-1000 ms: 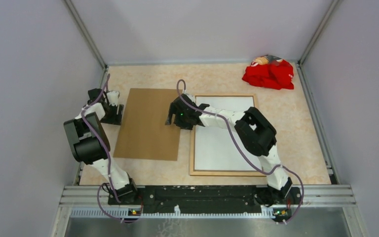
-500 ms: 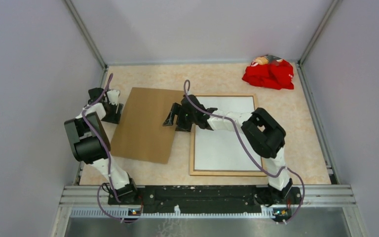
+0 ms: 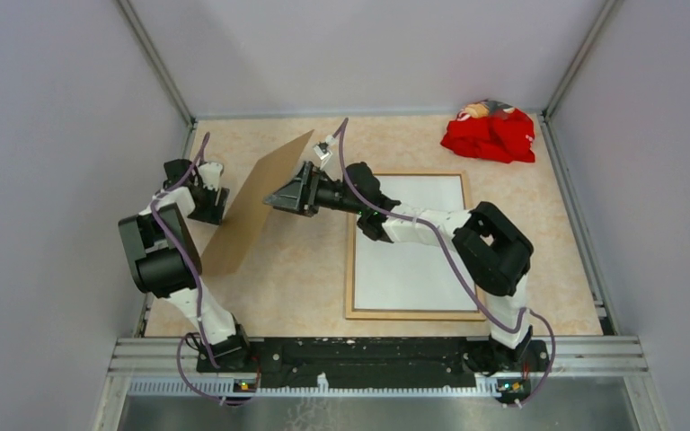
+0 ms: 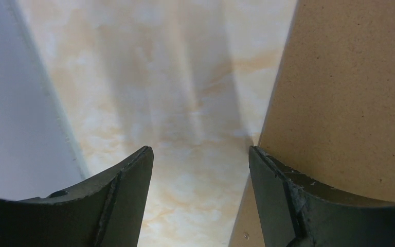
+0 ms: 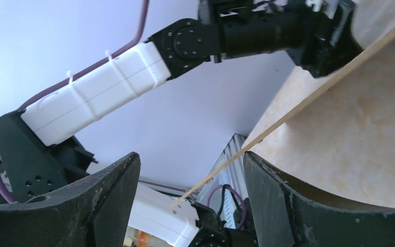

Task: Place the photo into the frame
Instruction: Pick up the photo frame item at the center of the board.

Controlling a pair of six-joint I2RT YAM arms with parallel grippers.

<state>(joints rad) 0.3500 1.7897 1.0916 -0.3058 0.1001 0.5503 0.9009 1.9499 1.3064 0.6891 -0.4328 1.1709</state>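
The frame [image 3: 351, 278] lies flat on the desk [image 3: 539, 269], in its right half, long sides running away from the arms. Its pale wood side faces up, a thin border all round. Inside that border lies the photo [image 3: 404, 278], white side up; no printed picture shows. It fills the opening squarely, its edges parallel to the wood. The right arm crosses over the far left corner of both and hides that part.

Neither tool touches frame or photo. The right tool [image 3: 286, 193] is off to the left of the frame's far left corner, above the bare desk, pointing away from the frame. Its jaws stand wide, clamped on nothing. It meets the raised right edge of a brown board [image 3: 247, 215], which stands tilted steeply with its left edge down on the desk. In the right wrist view the board's thin edge [image 5: 313, 95] runs slantwise across the gap of the tool [image 5: 190, 159] up to one finger [image 5: 267, 206].

The left tool [image 3: 211, 205] is farther off, well apart from the frame, on the other side of the board near the desk's left edge. Its jaws are wide too, with only desk between them [image 4: 200, 154]; the board [image 4: 349, 92] comes up just beside one fingertip [image 4: 267, 170], and I cannot tell whether they touch.

A red cloth [image 3: 490, 135] sits at the far right corner, beyond the frame.
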